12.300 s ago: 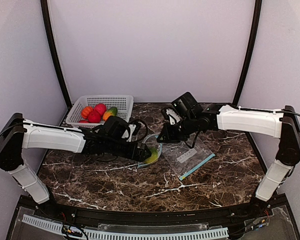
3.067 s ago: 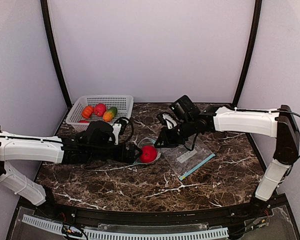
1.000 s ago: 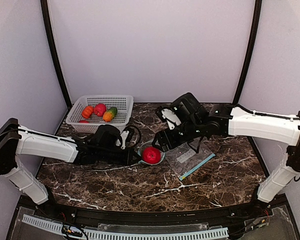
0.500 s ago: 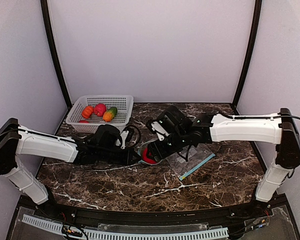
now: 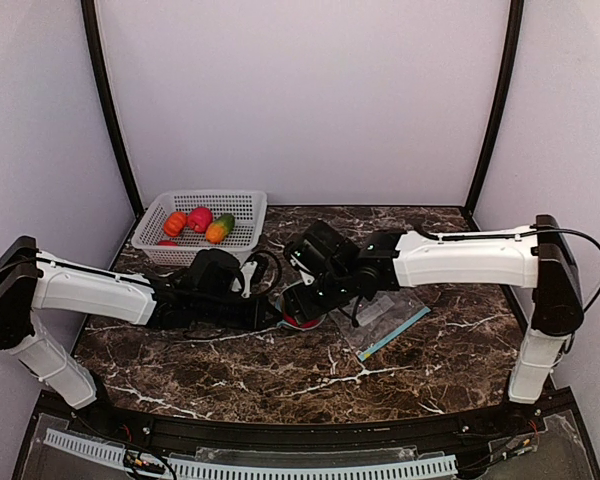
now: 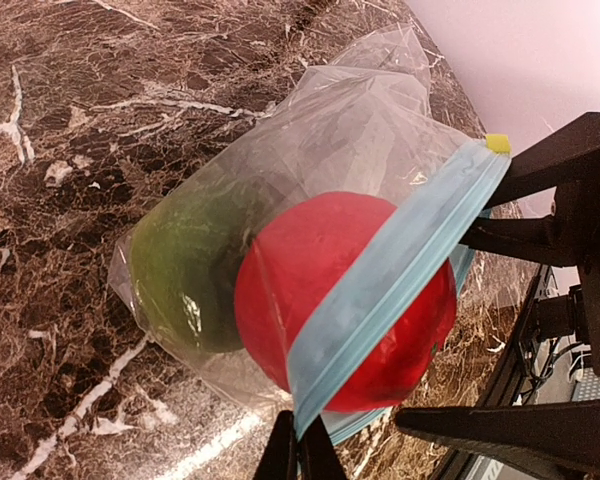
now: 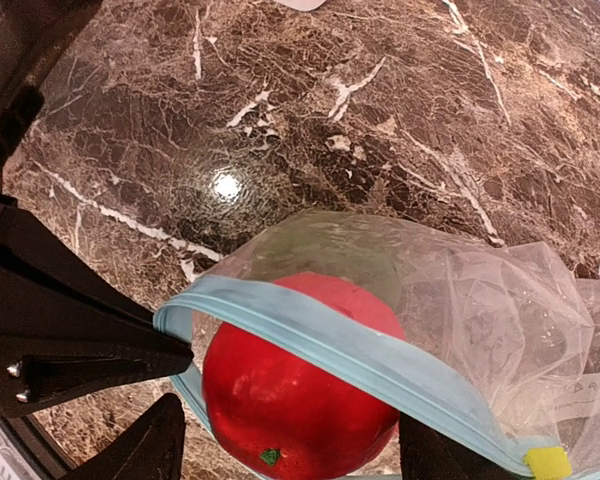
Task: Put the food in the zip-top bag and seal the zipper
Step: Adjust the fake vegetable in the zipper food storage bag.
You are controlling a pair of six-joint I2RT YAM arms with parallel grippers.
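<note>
- My left tool (image 6: 300,455) was pinched shut on the blue zipper strip (image 6: 390,290) at the mouth of the clear zip-top bag (image 6: 330,130), which lay on the dark marble surface (image 5: 280,370).
- My right tool (image 7: 290,455) stood wide, one finger on either side of the red fruit (image 7: 280,390). I could not tell whether the fingers pressed it.
- The red fruit sat in the bag's mouth with the zipper strip crossing over it, part of it inside and part poking out.
- A green fruit (image 6: 180,265) lay deeper in the bag, touching the red one.
- A yellow slider (image 6: 497,143) sat at one end of the zipper strip.
- At the far left of the surface, the white mesh basket (image 5: 242,198) held an orange fruit (image 5: 174,223), a second red piece (image 5: 199,218) and a green-yellow piece (image 5: 220,229).
</note>
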